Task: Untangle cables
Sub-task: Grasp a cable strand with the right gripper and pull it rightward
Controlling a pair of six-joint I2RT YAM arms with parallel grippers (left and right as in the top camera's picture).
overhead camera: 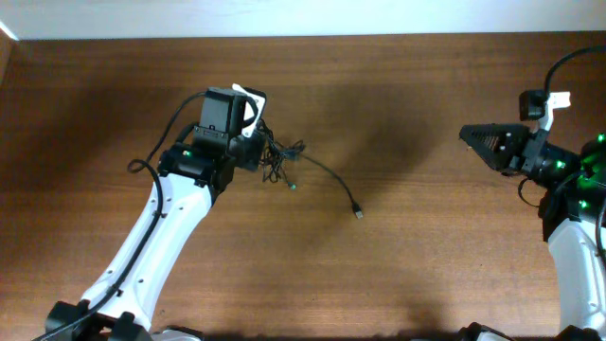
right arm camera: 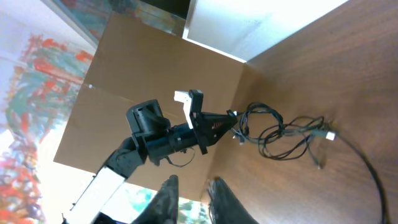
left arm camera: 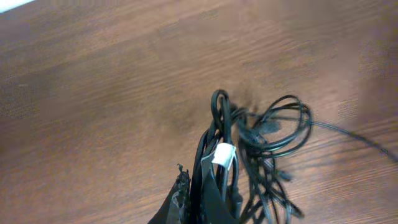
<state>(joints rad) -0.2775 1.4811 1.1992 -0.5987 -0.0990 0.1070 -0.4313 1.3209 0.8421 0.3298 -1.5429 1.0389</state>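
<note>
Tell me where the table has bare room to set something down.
Bare: the wide stretch between the trailing plug and the right hand, and the near strip of table. Crowded: around the left hand, shut on the cables.

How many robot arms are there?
2. The left arm reaches the bunched cables mid-table; the right arm sits at the table's right side, away from them.

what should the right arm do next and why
Probably bring the right end effector, empty and far off, over to the loose plug: the left end effector pinches the cables at their knot, and one strand trails free to that plug.
</note>
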